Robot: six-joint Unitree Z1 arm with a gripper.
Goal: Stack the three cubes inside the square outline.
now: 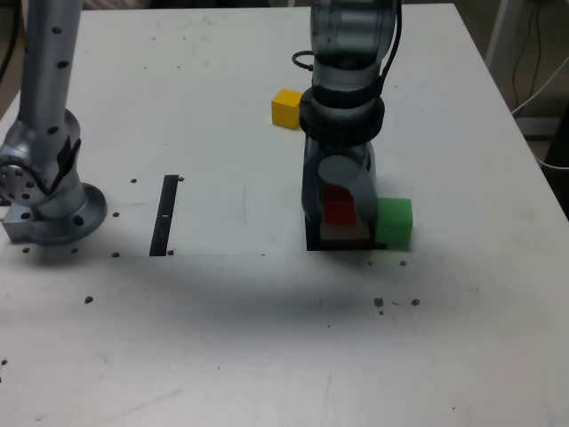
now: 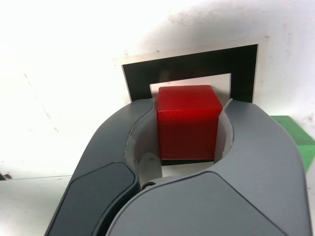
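Gripper (image 1: 340, 213) is down over the square outline (image 2: 189, 61), jaws closed narrow on the red cube (image 2: 188, 120). In the wrist view the cube's sides sit against both inner jaw faces, so it reads as held. Cube hangs over the outline's white centre; whether its base touches the table I can't tell from either view.

Green cube (image 1: 394, 221) sits just beside the outline on the exterior view's right, touching or nearly touching its black border, and close to the jaw on that side. Yellow cube (image 1: 286, 108) is well apart from the outline, further back on the table (image 1: 222, 338) toward the exterior view's left. Narrow black strip (image 1: 165, 214) lies well off to the outline's left in the exterior view; not part of the job.

Judged step: placing the first cube, nothing stacked yet.

Risks:
- Jaws opening could bump the green cube, since it's so near that side.
- If the cube is still off the table at release, it may drop and land skewed or on the border.
- Cube looks slightly off-centre in the white area; a poor base makes later stacking wobble.
- Lifting away could drag the cube if a jaw sticks.
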